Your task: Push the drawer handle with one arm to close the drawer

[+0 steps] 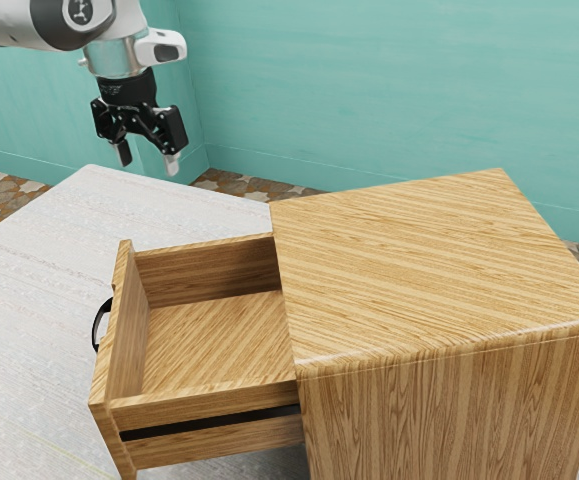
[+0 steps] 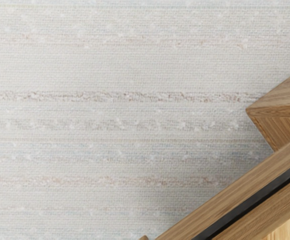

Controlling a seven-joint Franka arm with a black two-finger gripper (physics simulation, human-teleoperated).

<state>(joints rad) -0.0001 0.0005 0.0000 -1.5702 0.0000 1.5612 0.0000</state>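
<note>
We've got the claw (image 1: pixel 148 158) above the surface (image 1: pixel 34 300), fingers apart, nothing b/w 'em, prob. up there for clearance; drawer (image 1: pixel 209 345) juts from the cabinet (image 1: pixel 419 265), so its black handle (image 1: pixel 96 325) faces out, pushable ASAP.

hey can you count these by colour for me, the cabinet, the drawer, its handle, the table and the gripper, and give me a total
Wood brown: 2, the cabinet and the drawer
Black: 2, the handle and the gripper
Whitish: 1, the table
Total: 5
</note>
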